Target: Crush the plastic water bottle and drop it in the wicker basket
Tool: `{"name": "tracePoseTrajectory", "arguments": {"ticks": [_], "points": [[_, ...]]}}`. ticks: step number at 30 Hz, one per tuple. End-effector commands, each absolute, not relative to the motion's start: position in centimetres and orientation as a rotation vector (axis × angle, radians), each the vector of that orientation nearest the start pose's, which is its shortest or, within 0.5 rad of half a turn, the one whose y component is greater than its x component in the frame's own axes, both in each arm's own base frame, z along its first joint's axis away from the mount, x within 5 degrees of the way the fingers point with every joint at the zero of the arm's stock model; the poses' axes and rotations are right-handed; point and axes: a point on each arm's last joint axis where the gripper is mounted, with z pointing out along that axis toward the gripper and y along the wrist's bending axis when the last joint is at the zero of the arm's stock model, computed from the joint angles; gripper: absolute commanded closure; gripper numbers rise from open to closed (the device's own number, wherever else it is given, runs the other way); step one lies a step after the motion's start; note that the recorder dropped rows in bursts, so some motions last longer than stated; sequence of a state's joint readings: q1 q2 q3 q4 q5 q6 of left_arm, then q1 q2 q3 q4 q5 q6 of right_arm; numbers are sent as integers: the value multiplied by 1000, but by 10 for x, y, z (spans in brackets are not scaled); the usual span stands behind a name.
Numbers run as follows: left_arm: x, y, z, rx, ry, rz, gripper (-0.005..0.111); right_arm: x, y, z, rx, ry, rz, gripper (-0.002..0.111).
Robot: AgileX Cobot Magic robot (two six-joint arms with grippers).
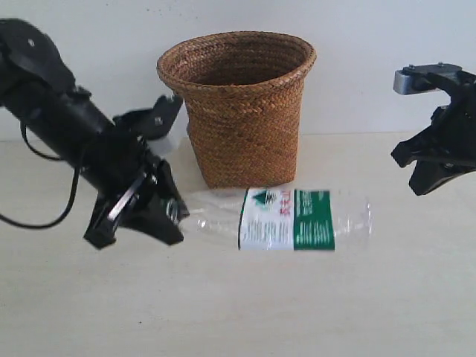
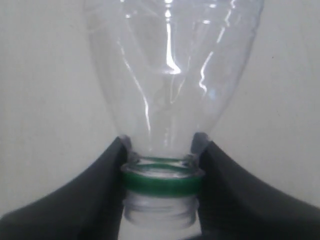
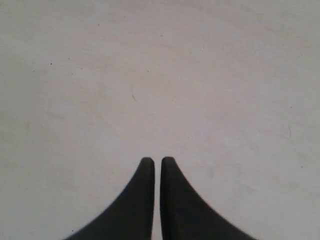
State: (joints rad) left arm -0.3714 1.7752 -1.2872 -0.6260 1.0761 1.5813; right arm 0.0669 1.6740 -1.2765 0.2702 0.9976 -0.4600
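Note:
The plastic water bottle (image 1: pixel 286 219) is held on its side in the air in front of the wicker basket (image 1: pixel 239 104), neck pointing left. My left gripper (image 1: pixel 172 212) is shut on the bottle's neck; in the left wrist view both fingers press the green neck ring (image 2: pixel 161 182) and the clear shoulder (image 2: pixel 170 70) fills the view beyond. My right gripper (image 1: pixel 428 167) hangs above the table at the far right, apart from the bottle's base. In the right wrist view its fingertips (image 3: pixel 157 162) stand almost together with nothing between them over bare table.
The pale wooden table (image 1: pixel 238 305) runs to a white wall behind the basket. The left arm's black cable (image 1: pixel 44 216) loops down at the far left.

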Motion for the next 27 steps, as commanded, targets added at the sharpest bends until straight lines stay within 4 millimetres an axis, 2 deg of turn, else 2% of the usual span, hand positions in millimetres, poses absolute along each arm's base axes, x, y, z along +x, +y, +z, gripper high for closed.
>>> {"name": "tracePoseTrajectory", "arguments": {"ticks": [1, 3, 4, 5, 7, 8, 9, 10, 13, 17, 19, 21, 22, 24, 27], "points": [[337, -169, 310, -2650, -2592, 617, 102, 338, 41, 259, -555, 2745, 265, 108], [361, -167, 336, -2641, -2923, 425, 102, 338, 42, 259, -547, 2745, 282, 108], [382, -168, 352, -2577, -3247, 282, 100, 338, 43, 260, -539, 2744, 297, 108], [391, -171, 354, -2564, -3352, 239, 93, 338, 43, 260, -535, 2743, 306, 108], [412, -173, 352, -2512, -3497, 104, 52, 337, 44, 260, -535, 2752, 319, 108], [422, -173, 347, -2428, -3589, 71, 18, 336, 45, 260, -529, 2761, 347, 108], [425, -174, 345, -2415, -3604, 52, 11, 334, 46, 260, -524, 2769, 373, 108], [428, -174, 341, -2401, -3614, 38, 9, 334, 47, 260, -530, 2766, 391, 108], [427, -174, 342, -2405, -3609, 44, 25, 335, 48, 260, -530, 2759, 392, 108], [421, -174, 344, -2448, -3537, 112, 56, 335, 48, 260, -526, 2752, 388, 108], [416, -174, 344, -2491, -3449, 160, 74, 336, 47, 261, -525, 2741, 381, 108], [411, -172, 342, -2557, -3325, 147, 95, 337, 47, 261, -523, 2730, 375, 108], [408, -171, 339, -2578, -3247, 131, 102, 338, 47, 261, -522, 2725, 369, 108], [402, -168, 336, -2579, -3140, 90, 102, 339, 47, 261, -523, 2717, 361, 108], [396, -156, 335, -2439, -3108, -10, 102, 340, 47, 261, -519, 2709, 357, 108]]}}
